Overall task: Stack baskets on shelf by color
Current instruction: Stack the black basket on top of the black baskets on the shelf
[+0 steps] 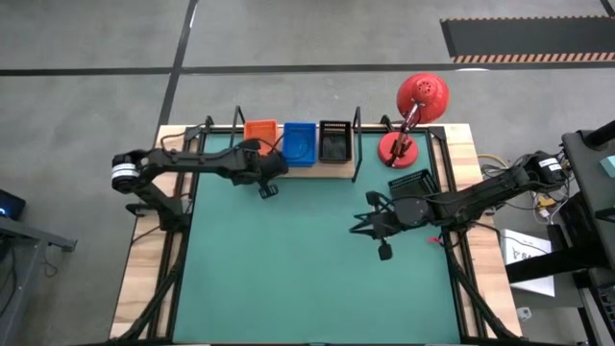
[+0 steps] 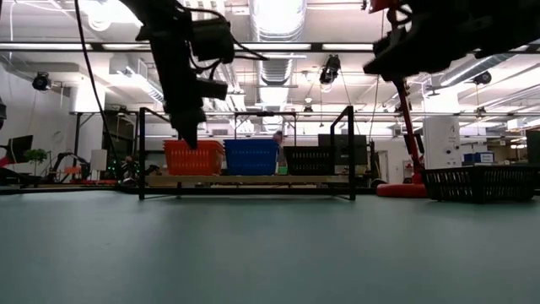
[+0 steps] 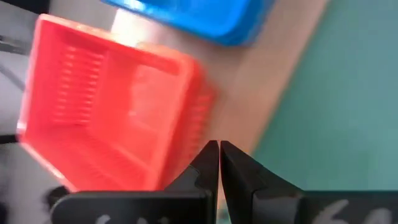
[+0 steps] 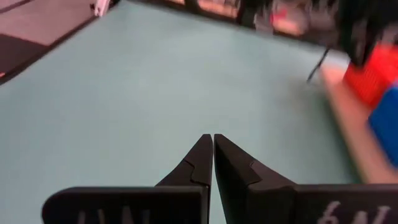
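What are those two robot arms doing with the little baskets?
They are sorting small plastic mesh baskets by colour onto a light wooden shelf. An orange basket stack, a blue one and a black one sit side by side on it. One more black mesh basket waits on the green table mat beside the red desk lamp. The left gripper hangs shut and empty just in front of the orange baskets. The right gripper is shut and empty too, over the mat.

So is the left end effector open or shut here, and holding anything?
Shut and empty. In the left wrist view the left end effector has its fingers pressed together, nothing between them, beside the orange plastic mesh basket.
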Motion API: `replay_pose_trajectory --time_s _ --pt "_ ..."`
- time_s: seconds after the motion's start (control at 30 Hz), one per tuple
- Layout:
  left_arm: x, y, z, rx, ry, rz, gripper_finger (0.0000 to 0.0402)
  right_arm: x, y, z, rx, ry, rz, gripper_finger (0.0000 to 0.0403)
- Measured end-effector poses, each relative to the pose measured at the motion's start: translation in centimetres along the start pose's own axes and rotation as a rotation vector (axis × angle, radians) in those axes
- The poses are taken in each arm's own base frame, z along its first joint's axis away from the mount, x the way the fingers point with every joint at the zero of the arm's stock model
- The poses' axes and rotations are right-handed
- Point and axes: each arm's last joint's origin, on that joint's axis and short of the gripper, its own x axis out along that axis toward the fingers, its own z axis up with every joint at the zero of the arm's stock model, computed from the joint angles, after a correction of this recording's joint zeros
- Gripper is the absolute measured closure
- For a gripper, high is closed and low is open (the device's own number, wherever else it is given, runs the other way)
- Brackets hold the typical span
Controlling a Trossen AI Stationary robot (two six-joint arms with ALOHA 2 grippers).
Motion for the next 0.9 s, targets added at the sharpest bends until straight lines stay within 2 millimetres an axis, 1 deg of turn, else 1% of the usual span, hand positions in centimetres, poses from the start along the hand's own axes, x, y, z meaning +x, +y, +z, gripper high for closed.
replay_pose_trajectory --time_s 0.1,0.17,0.2,0.37,0.43,0.5,0.6,0.7,0.8,0.9 --pt "-1.2 -1.3 -0.2 -0.109 -0.034 -0.066 0.0402 0.0 0.1 -0.9 0.104 0.09 0.001 0.0394" --pt "-2.3 -3.0 -0.4 -0.161 -0.099 -0.103 0.0402 -0.1 0.1 -1.5 0.191 0.159 -0.025 0.0394" --pt "-2.9 -4.2 -0.5 -0.164 -0.15 -0.119 0.0402 -0.2 0.1 -1.8 0.23 0.192 -0.049 0.0394" --pt "-5.6 -10.0 -1.7 -0.102 -0.425 -0.237 0.0402 -0.5 -0.2 -3.0 0.329 0.302 -0.243 0.0394" --pt "-6.6 -11.7 -2.4 -0.034 -0.498 -0.285 0.0402 -0.8 -0.4 -3.2 0.362 0.322 -0.342 0.0394" --pt "-7.7 -12.8 -3.0 0.037 -0.56 -0.317 0.0402 -1.0 -0.7 -3.0 0.427 0.347 -0.443 0.0394" --pt "-9.6 -12.9 -3.3 0.119 -0.651 -0.337 0.0402 -1.8 -1.2 -2.2 0.542 0.399 -0.594 0.0394" --pt "-11.2 -11.8 -3.0 0.152 -0.769 -0.33 0.0402 -2.9 -1.9 -1.0 0.678 0.503 -0.676 0.0393" --pt "-12.4 -10.7 -3.0 0.158 -0.867 -0.316 0.0402 -3.7 -2.4 0.0 0.766 0.606 -0.709 0.039" --pt "-12.9 -9.8 -3.4 0.136 -0.899 -0.321 0.0402 -3.8 -2.6 0.5 0.797 0.652 -0.712 0.037"
